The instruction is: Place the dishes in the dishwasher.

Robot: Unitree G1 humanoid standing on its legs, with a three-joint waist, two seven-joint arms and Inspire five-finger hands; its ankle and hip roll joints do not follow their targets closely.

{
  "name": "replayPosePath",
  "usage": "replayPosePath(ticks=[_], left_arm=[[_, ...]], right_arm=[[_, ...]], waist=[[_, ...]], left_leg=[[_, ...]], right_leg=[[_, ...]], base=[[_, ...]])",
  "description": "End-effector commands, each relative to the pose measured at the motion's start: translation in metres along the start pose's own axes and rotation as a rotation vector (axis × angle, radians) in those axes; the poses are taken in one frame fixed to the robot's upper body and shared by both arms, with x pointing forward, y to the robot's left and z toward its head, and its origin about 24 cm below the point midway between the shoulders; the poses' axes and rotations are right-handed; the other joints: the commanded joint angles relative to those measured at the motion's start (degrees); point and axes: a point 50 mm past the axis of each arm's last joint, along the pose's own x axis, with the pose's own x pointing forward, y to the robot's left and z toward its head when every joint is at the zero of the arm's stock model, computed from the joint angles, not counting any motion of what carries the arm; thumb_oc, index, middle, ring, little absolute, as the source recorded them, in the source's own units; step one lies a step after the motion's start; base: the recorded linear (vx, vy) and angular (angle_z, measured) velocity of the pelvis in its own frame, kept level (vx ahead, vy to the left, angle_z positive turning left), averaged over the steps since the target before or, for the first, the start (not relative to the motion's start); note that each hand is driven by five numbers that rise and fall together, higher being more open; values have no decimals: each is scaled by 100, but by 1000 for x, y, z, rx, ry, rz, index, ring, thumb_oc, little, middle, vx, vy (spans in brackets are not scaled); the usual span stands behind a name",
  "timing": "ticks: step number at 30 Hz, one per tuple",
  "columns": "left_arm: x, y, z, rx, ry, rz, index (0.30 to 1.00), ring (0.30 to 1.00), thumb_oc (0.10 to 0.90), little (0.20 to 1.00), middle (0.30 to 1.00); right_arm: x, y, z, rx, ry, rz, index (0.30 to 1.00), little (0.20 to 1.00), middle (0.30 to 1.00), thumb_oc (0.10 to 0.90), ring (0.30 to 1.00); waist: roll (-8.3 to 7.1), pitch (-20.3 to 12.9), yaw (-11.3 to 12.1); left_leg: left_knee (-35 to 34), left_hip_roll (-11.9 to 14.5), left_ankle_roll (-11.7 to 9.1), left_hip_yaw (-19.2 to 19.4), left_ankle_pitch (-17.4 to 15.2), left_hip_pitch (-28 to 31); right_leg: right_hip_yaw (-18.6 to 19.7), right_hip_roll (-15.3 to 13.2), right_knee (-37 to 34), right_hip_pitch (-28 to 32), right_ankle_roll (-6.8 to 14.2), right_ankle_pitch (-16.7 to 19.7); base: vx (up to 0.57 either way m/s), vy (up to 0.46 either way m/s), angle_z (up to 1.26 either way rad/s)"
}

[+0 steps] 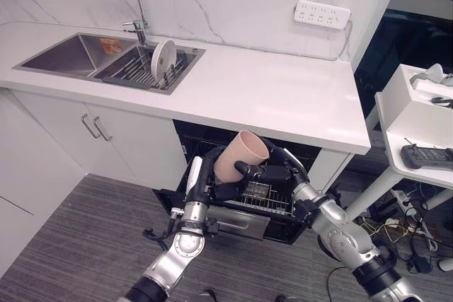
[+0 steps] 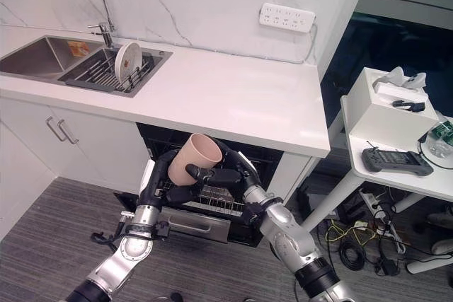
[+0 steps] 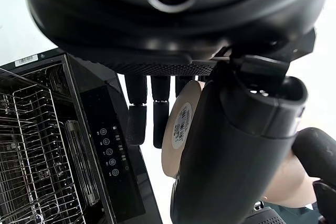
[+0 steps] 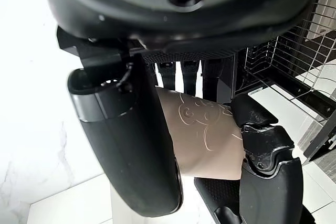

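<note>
Left eye view, near to far: grey plank floor (image 1: 64, 245); open dishwasher (image 1: 265, 210), wire rack (image 1: 272, 199) out; pink cup (image 1: 241, 155) tilted above rack, clasped between left hand (image 1: 205, 178) and right hand (image 1: 272, 172), fingers curled round; white counter (image 1: 283, 97); plate (image 1: 163, 59) upright in sink (image 1: 78, 54).

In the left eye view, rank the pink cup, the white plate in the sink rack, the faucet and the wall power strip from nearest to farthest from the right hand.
1. Pink cup: held in the right hand, over the open dishwasher.
2. White plate: upright in the sink rack, up left.
3 and 4. Faucet behind the sink and power strip on the wall, up right: too close to call.
</note>
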Motion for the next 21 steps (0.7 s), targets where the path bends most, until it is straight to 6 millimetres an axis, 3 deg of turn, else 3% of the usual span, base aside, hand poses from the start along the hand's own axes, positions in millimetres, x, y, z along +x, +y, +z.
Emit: replayPosePath(ticks=[1, 11, 21], left_arm=[[17, -39, 50, -58, -253, -223, 900, 900, 800, 900, 900], [19, -32, 51, -66, -230, -180, 900, 900, 800, 900, 900], [14, -23, 38, -17, -193, -65, 900, 900, 800, 900, 900]], right_arm=[[23, 61, 74, 17, -417, 328, 300, 300, 300, 400, 300], [4, 36, 103, 81, -670, 118, 300, 300, 300, 400, 300], [-29, 7, 132, -19, -890, -88, 300, 300, 300, 400, 300]], waist=[[23, -200, -15], [58, -182, -68], [68, -173, -199]], left_leg=[[104, -74, -72, -463, -756, 203], [104, -43, -72, -440, -752, 223], [104, 8, -73, -323, -773, 236]], right_leg=[[46, 3, 299, 104, 231, -443], [29, 7, 299, 125, 219, -451], [73, 42, 299, 123, 189, -482]], base=[[0, 0, 0], [0, 0, 0], [5, -4, -1]])
